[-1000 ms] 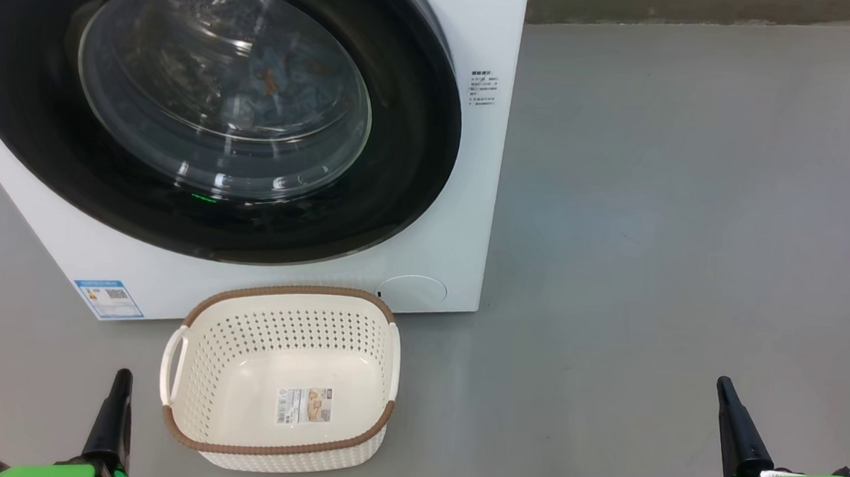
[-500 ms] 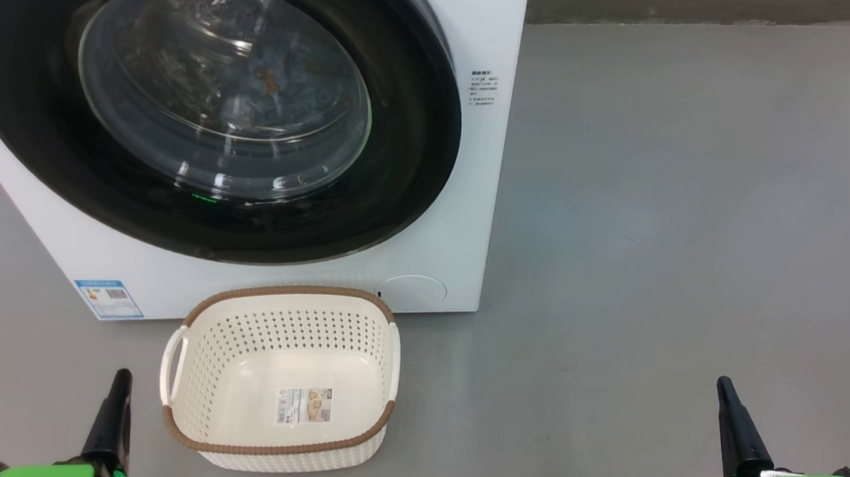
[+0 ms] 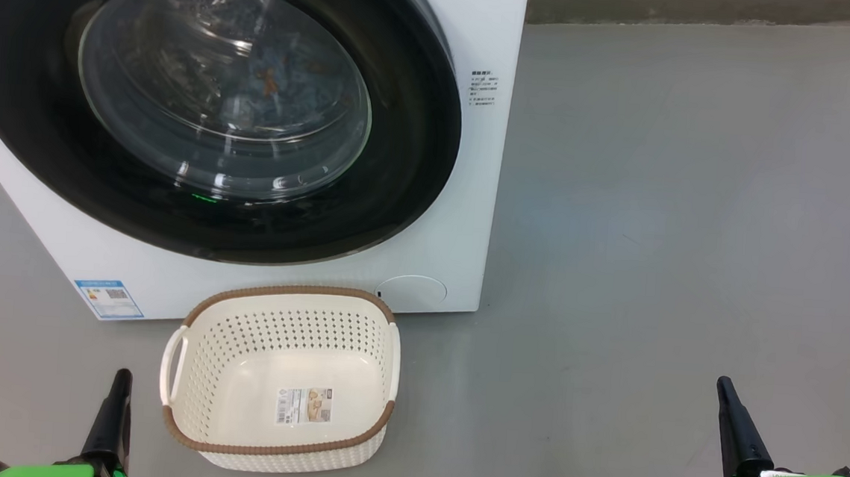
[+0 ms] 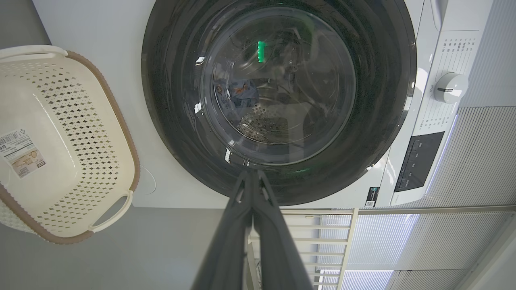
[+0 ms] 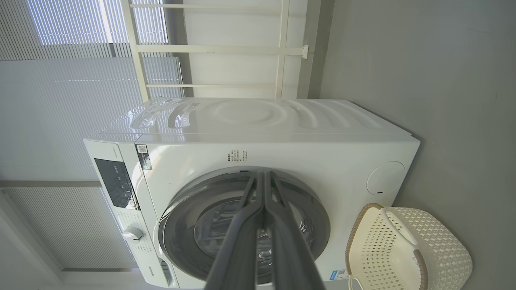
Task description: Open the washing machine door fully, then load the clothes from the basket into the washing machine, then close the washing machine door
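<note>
Looks pretty much done: washing machine door (image 3: pixel 210 104) closed, clothes (image 3: pixel 279 82) inside, basket (image 3: pixel 291 287) empty; left pincer (image 3: pixel 122 376) and right pincer (image 3: pixel 723 384) pinched together, holding nothing.

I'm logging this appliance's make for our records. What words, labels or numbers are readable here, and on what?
Nothing reads clearly.
Blue label on the washing machine: too small.
Grey print on its front: blurred.
Sticker in the basket: too small.
Control panel and dial markings: too small.
</note>
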Available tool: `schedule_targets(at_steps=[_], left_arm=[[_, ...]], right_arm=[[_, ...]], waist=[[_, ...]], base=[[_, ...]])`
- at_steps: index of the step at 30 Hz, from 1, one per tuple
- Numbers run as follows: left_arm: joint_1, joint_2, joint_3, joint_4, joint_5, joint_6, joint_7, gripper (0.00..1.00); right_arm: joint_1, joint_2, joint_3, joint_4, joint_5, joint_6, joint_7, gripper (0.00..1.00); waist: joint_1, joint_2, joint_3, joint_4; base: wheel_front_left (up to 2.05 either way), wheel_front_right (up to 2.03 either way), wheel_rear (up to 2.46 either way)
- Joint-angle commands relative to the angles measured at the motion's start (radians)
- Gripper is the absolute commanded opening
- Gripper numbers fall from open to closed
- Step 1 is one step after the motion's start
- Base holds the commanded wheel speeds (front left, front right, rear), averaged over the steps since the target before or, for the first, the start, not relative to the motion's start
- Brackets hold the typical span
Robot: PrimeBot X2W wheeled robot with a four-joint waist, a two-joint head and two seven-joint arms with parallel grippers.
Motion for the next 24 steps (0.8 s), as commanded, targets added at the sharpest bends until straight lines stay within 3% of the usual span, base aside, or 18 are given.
schedule_targets(at_steps=[1, 24], left_arm=[[-0.041, 0.02, 0.035, -0.017, 0.0, -0.011, 0.004, 0.0], [-0.041, 0.019, 0.037, -0.017, 0.001, -0.011, 0.006, 0.0]], right_arm=[[-0.041, -0.012, 0.023, -0.025, 0.004, -0.001, 0.008, 0.0], [-0.041, -0.012, 0.023, -0.025, 0.004, -0.001, 0.008, 0.0]], waist=[[0.0, 0.0, 0.0, 0.0], [0.0, 0.0, 0.0, 0.0]], base=[[0.0, 0.0, 0.0], [0.0, 0.0, 0.0]])
